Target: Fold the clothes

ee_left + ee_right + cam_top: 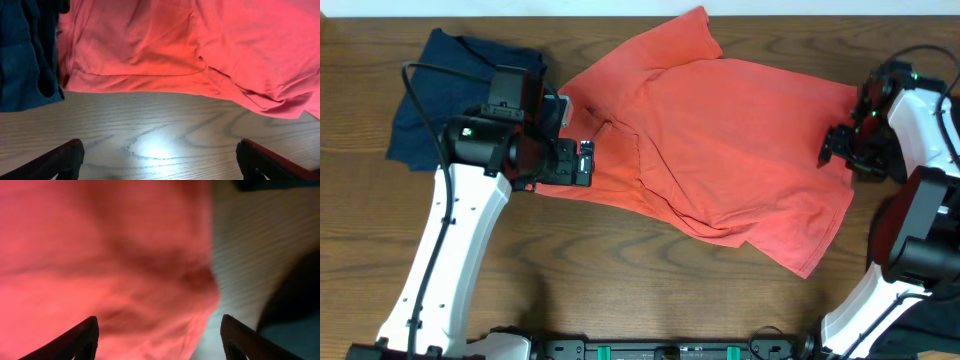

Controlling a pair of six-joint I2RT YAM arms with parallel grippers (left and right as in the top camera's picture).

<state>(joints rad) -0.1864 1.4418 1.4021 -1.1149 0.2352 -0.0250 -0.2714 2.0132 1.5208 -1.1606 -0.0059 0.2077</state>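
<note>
A coral-red T-shirt [730,140] lies spread and rumpled across the middle of the wooden table, plain side up. A dark navy garment [425,110] lies crumpled at the far left. My left gripper [582,162] is open over bare wood at the shirt's left edge; the left wrist view shows the shirt [190,45] and the navy garment [22,50] ahead of its spread jaws [162,160]. My right gripper [832,145] is open at the shirt's right edge; its wrist view shows red cloth [100,255] between the jaws [159,337], not clamped.
The wooden table [600,270] runs to the front edge. A black cable [420,100] loops from the left arm over the navy garment. The right arm's base stands at the front right. A dark shape [295,290] shows at the right of the right wrist view.
</note>
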